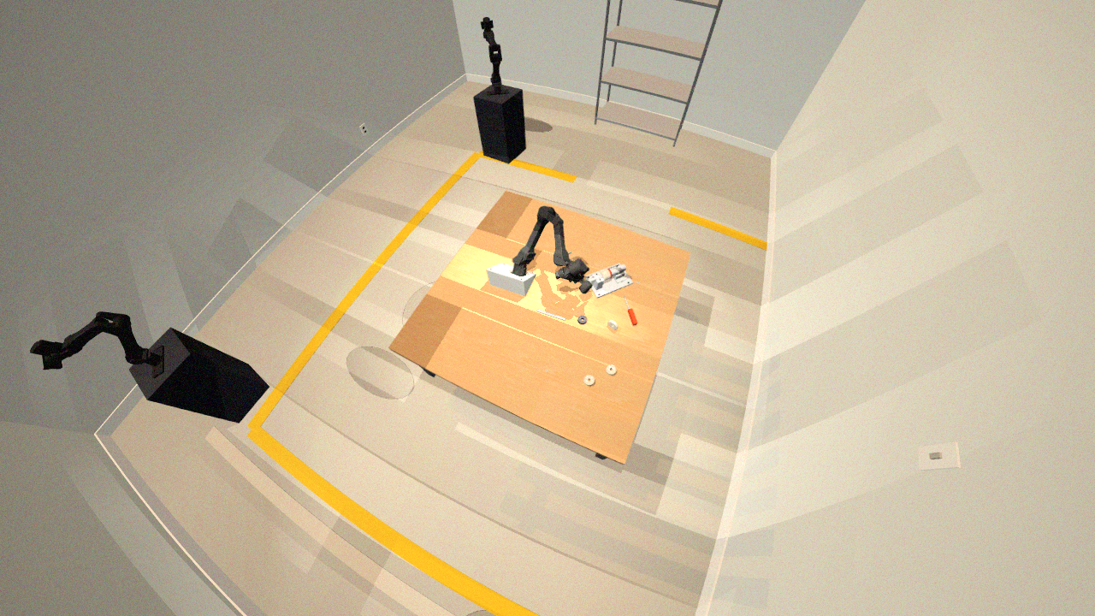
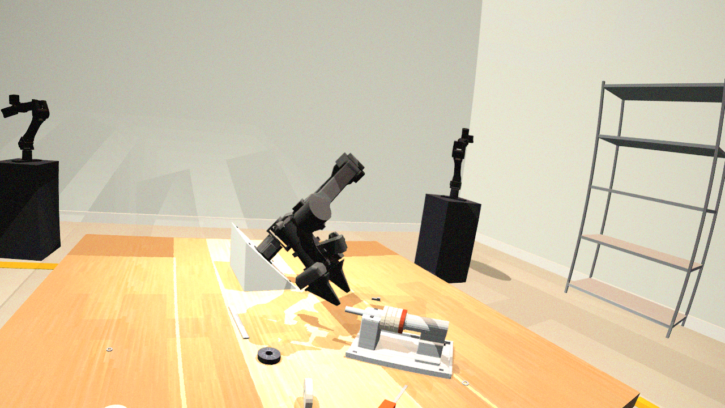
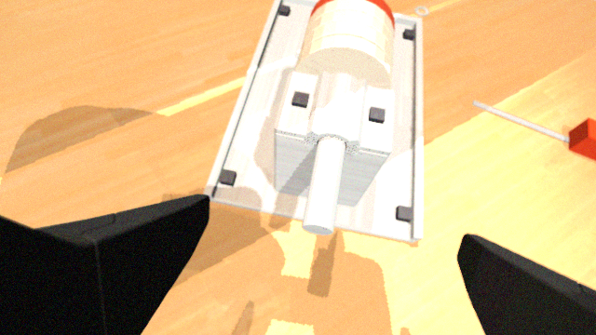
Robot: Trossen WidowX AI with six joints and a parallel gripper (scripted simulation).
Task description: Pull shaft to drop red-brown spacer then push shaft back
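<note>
Above shaft's free end | claw (image 1: 588,281) (image 2: 344,298) (image 3: 332,226) tilted downward | fingers apart, nothing held

Table (image 1: 528,344) (image 2: 136,314) (image 3: 186,84): wood look, visible grain, smooth. Shaft (image 2: 353,310) (image 3: 324,186): pale grey, smooth, metal or plastic (can't tell which). Gripper (image 1: 583,280) (image 2: 344,298) (image 3: 332,226): matt black, fingers smooth-faced. Base plate (image 1: 612,288) (image 2: 395,361) (image 3: 242,135): matt white, plastic-looking. Red-brown spacer (image 2: 402,321) (image 3: 385,6): smooth, no strong gloss. Screwdriver handle (image 1: 632,316) (image 2: 387,404) (image 3: 585,139): red, plastic-looking.
</note>
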